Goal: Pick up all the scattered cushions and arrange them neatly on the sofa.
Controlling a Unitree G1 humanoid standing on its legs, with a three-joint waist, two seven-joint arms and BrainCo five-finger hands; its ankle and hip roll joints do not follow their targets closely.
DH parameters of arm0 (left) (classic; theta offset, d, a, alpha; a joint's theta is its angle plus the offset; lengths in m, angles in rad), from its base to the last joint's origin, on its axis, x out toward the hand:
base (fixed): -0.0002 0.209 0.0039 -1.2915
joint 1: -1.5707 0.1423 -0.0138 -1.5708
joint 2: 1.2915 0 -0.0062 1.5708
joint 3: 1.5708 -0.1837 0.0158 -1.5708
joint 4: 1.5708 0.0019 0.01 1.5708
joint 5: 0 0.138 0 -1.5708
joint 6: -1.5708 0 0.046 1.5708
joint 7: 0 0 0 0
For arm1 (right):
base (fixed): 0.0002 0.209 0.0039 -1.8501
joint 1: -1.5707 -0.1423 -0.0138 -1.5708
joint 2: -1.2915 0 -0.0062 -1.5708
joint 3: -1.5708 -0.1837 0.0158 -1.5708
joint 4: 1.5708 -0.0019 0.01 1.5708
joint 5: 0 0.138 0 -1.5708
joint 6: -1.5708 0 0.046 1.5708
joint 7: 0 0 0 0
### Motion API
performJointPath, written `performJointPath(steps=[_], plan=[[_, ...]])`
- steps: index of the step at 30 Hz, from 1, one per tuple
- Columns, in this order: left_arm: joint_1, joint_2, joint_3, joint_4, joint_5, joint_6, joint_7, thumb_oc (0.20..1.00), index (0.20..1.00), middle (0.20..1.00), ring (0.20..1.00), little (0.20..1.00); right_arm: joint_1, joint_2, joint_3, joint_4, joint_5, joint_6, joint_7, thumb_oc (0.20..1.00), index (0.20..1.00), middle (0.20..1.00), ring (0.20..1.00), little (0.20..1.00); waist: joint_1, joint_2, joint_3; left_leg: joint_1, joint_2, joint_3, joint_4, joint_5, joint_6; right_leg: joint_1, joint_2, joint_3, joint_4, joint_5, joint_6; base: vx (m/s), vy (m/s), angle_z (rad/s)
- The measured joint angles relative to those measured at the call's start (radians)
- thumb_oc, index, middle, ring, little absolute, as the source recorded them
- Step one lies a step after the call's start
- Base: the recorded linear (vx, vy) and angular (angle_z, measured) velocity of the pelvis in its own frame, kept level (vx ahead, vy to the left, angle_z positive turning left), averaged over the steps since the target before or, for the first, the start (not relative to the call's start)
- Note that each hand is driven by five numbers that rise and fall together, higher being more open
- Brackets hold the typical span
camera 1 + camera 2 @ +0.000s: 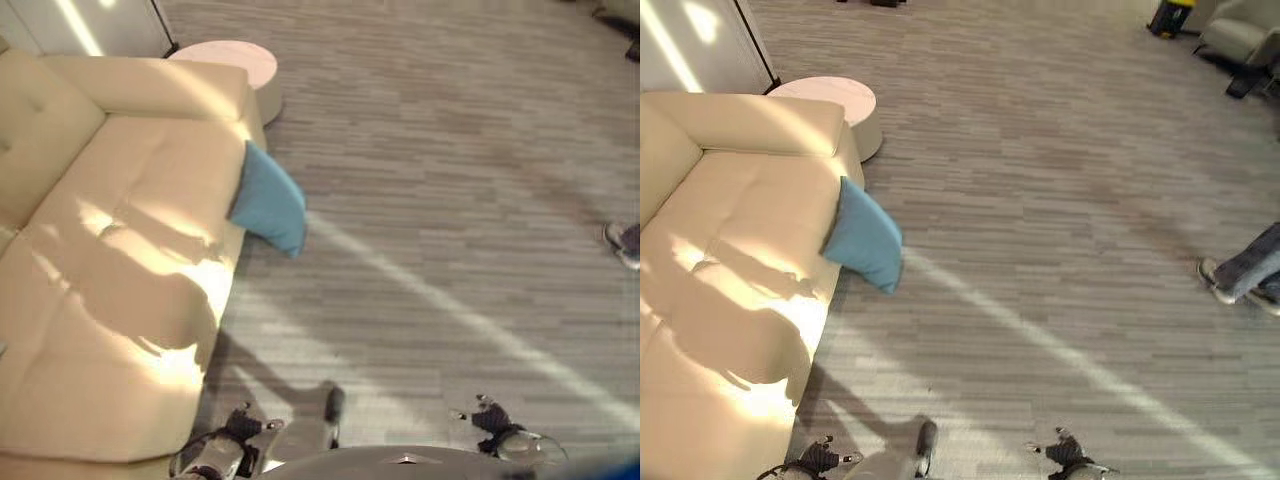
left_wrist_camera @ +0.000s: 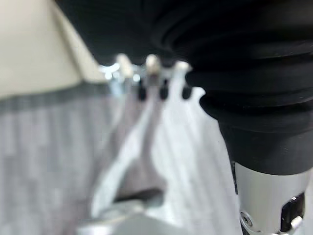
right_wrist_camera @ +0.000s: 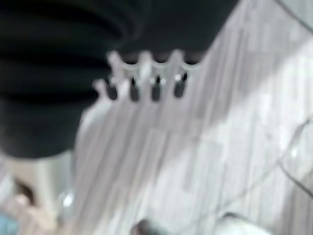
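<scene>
A blue cushion [image 1: 268,200] leans against the cream sofa [image 1: 110,260] front, ahead of the empty, relaxed-fingered left hand [image 1: 236,430], nearer than the right hand [image 1: 490,418], likewise relaxed.

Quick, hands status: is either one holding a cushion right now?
Left hand: open, fingers relaxed, holding nothing.
Right hand: open, holding nothing.
Blue cushion: leaning against the sofa front, untouched.

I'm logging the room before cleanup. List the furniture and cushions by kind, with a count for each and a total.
Blue cushion: 1
Cream sofa: 1
Round side table: 1
Light armchair: 1, cut off at the picture's edge
Total: 4
</scene>
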Motion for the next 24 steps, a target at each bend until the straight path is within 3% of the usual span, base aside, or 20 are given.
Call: performJointPath(steps=[1,2,3,4,5,6,7,8,9,10,11,12,13,17,19,20,21,22,23,24], plan=[[-0.017,-0.011,-0.022,0.003,0.0,-0.001,0.0,1.0,1.0,1.0,1.0,1.0,-0.013,-0.002,-0.003,-0.019,-0.003,-0.001,0.005,1.0,1.0,1.0,1.0,1.0,-0.007,0.021,0.023,0.039,-0.003,0.0,0.01,-0.03,0.006,-0.143,-0.027,-0.004,0.245,0.069,0.004,0.45,0.008,0.5],[-0.023,-0.017,-0.052,0.003,0.0,0.0,0.0,1.0,1.0,1.0,1.0,1.0,-0.016,-0.033,-0.003,-0.063,-0.002,-0.001,0.004,1.0,1.0,1.0,1.0,1.0,-0.048,0.052,0.021,0.167,-0.027,-0.026,0.005,-0.123,0.015,-0.311,-0.095,-0.01,0.029,0.043,-0.117,0.82,-0.25,0.45],[-0.02,-0.016,-0.052,0.003,-0.001,0.001,0.0,1.0,1.0,1.0,1.0,1.0,-0.013,-0.034,-0.007,-0.067,0.0,-0.002,0.003,1.0,1.0,1.0,1.0,1.0,-0.05,0.054,0.021,0.193,-0.03,-0.037,0.006,-0.15,0.013,-0.336,-0.096,-0.016,-0.032,0.048,-0.128,0.85,-0.346,0.56],[-0.005,-0.017,0.007,-0.004,0.0,-0.002,-0.002,1.0,1.0,1.0,1.0,1.0,0.007,-0.033,-0.025,-0.076,-0.003,-0.002,0.005,1.0,1.0,1.0,1.0,1.0,-0.075,0.041,0.006,0.192,-0.031,-0.069,0.024,-0.2,-0.05,-0.346,-0.102,-0.051,-0.273,0.033,-0.132,0.73,-0.372,0.56],[-0.02,-0.016,0.075,0.0,-0.002,0.001,0.001,1.0,1.0,1.0,1.0,1.0,0.005,-0.02,-0.019,-0.092,-0.003,-0.004,0.005,1.0,1.0,1.0,1.0,1.0,-0.099,0.015,0.006,0.176,-0.026,-0.055,0.062,-0.274,-0.108,-0.334,-0.102,-0.061,-0.644,0.062,-0.125,0.38,-0.206,0.65],[-0.025,-0.012,0.057,-0.001,-0.001,0.003,0.002,1.0,1.0,1.0,1.0,1.0,0.024,-0.02,-0.017,-0.109,0.006,-0.004,0.001,1.0,1.0,1.0,1.0,1.0,-0.097,0.033,0.008,0.202,-0.004,-0.069,0.051,-0.29,-0.085,-0.306,-0.073,-0.051,-0.863,0.08,-0.139,0.34,-0.214,0.49],[-0.024,-0.014,0.055,0.002,-0.001,0.001,0.001,1.0,1.0,1.0,1.0,1.0,0.026,-0.029,-0.024,-0.098,0.004,0.001,0.005,1.0,1.0,1.0,1.0,1.0,-0.093,0.055,0.014,0.251,0.025,-0.065,0.04,-0.28,-0.077,-0.288,-0.019,-0.023,-0.97,0.131,-0.155,0.34,-0.237,0.0],[-0.01,-0.017,0.057,0.01,-0.001,0.001,0.001,1.0,1.0,1.0,1.0,1.0,0.021,-0.028,-0.025,-0.084,0.001,0.008,0.007,1.0,1.0,1.0,1.0,1.0,-0.091,0.06,0.017,0.302,0.043,-0.049,0.044,-0.276,-0.083,-0.279,0.024,-0.017,-0.97,0.191,-0.178,0.31,-0.237,-0.01],[0.009,-0.014,0.06,0.032,-0.001,-0.002,0.001,1.0,1.0,1.0,1.0,1.0,0.024,-0.02,-0.015,-0.069,-0.002,0.009,0.009,1.0,1.0,1.0,1.0,1.0,-0.105,0.042,0.005,0.354,0.04,-0.065,0.072,-0.271,-0.093,-0.233,0.04,-0.019,-0.953,0.228,-0.219,0.29,-0.238,0.33],[0.03,-0.033,0.058,0.052,-0.001,-0.002,0.001,1.0,1.0,1.0,1.0,1.0,0.042,-0.023,-0.001,-0.06,-0.004,0.01,0.011,1.0,1.0,1.0,1.0,1.0,-0.118,0.039,-0.015,0.397,0.041,-0.087,0.123,-0.261,-0.112,-0.175,0.038,0.009,-0.942,0.367,-0.284,0.26,-0.254,0.54],[0.034,-0.076,0.057,0.057,-0.001,-0.005,0.001,1.0,1.0,1.0,1.0,1.0,0.036,-0.034,0.001,-0.045,-0.004,0.016,0.012,1.0,1.0,1.0,1.0,1.0,-0.099,0.06,-0.029,0.379,0.056,-0.09,0.225,-0.226,-0.169,-0.135,0.05,0.009,-0.928,0.396,-0.305,0.25,-0.298,0.56],[0.027,-0.093,0.055,0.054,-0.001,-0.015,-0.002,1.0,1.0,1.0,1.0,1.0,0.032,-0.033,0.005,-0.043,-0.003,0.017,0.012,1.0,1.0,1.0,1.0,1.0,-0.088,0.06,-0.037,0.34,0.062,-0.087,0.297,-0.231,-0.194,-0.095,0.043,0.004,-0.942,0.364,-0.319,0.19,-0.276,0.47],[0.023,-0.096,0.055,0.042,-0.002,-0.023,-0.004,1.0,1.0,1.0,1.0,1.0,0.024,-0.028,0.003,-0.049,-0.002,0.016,0.013,1.0,1.0,1.0,1.0,1.0,-0.075,0.04,-0.037,0.3,0.072,-0.094,0.336,-0.234,-0.204,-0.06,0.026,-0.008,-0.953,0.337,-0.326,0.16,-0.291,0.62],[0.003,-0.085,0.057,-0.016,-0.012,-0.026,-0.005,1.0,1.0,1.0,1.0,1.0,-0.01,-0.028,-0.001,-0.052,0.01,-0.001,0.01,1.0,1.0,1.0,1.0,1.0,-0.027,-0.006,-0.012,0.016,0.132,-0.046,0.637,-0.225,-0.217,0.086,-0.02,-0.027,-0.994,0.275,-0.315,0.15,-0.249,0.65],[-0.002,-0.078,0.055,-0.04,-0.018,-0.031,-0.006,1.0,1.0,1.0,1.0,1.0,-0.019,-0.031,-0.006,-0.052,0.025,-0.008,0.007,1.0,1.0,1.0,1.0,1.0,-0.01,-0.024,0.0,-0.071,0.144,-0.006,0.612,-0.199,-0.21,0.155,-0.035,-0.046,-1.001,0.252,-0.326,0.27,-0.235,0.31],[-0.005,-0.07,0.043,-0.064,-0.021,-0.035,-0.008,1.0,1.0,1.0,1.0,1.0,-0.015,-0.027,-0.006,-0.05,0.029,-0.008,0.005,1.0,1.0,1.0,1.0,1.0,-0.011,-0.044,0.01,-0.132,0.134,0.037,0.539,-0.192,-0.196,0.203,-0.062,-0.071,-1.001,0.207,-0.314,0.31,-0.158,0.35],[-0.015,-0.06,0.013,-0.077,-0.017,-0.037,-0.014,1.0,1.0,1.0,1.0,1.0,-0.015,-0.031,-0.003,-0.035,0.029,-0.005,0.005,1.0,1.0,1.0,1.0,1.0,-0.018,-0.038,0.017,-0.172,0.11,0.102,0.305,-0.142,-0.153,0.253,-0.084,-0.115,-1.001,0.134,-0.223,0.32,-0.145,0.26],[-0.004,-0.079,0.007,-0.073,-0.009,-0.029,-0.014,1.0,1.0,1.0,1.0,1.0,0.001,-0.047,-0.005,-0.03,0.029,-0.001,0.005,1.0,1.0,1.0,1.0,1.0,-0.029,0.031,0.012,-0.175,0.108,0.124,0.133,0.044,-0.089,0.311,-0.051,-0.129,-1.001,0.097,-0.179,0.21,-0.082,0.12],[0.006,-0.067,-0.006,-0.07,-0.005,-0.03,-0.014,1.0,1.0,1.0,1.0,1.0,0.025,-0.028,-0.008,-0.009,0.028,0.0,0.004,1.0,1.0,1.0,1.0,1.0,-0.034,0.028,0.002,-0.148,0.093,0.138,0.109,0.064,-0.054,0.335,-0.057,-0.128,-0.986,0.056,-0.146,0.17,-0.043,0.11],[0.004,-0.058,-0.013,-0.067,-0.002,-0.03,-0.012,1.0,1.0,1.0,1.0,1.0,0.028,-0.015,-0.004,0.005,0.027,0.001,0.011,1.0,1.0,1.0,1.0,1.0,-0.033,0.021,0.003,-0.126,0.089,0.102,0.088,0.061,-0.053,0.309,-0.069,-0.135,-0.922,0.035,-0.121,0.11,0.017,0.02]])
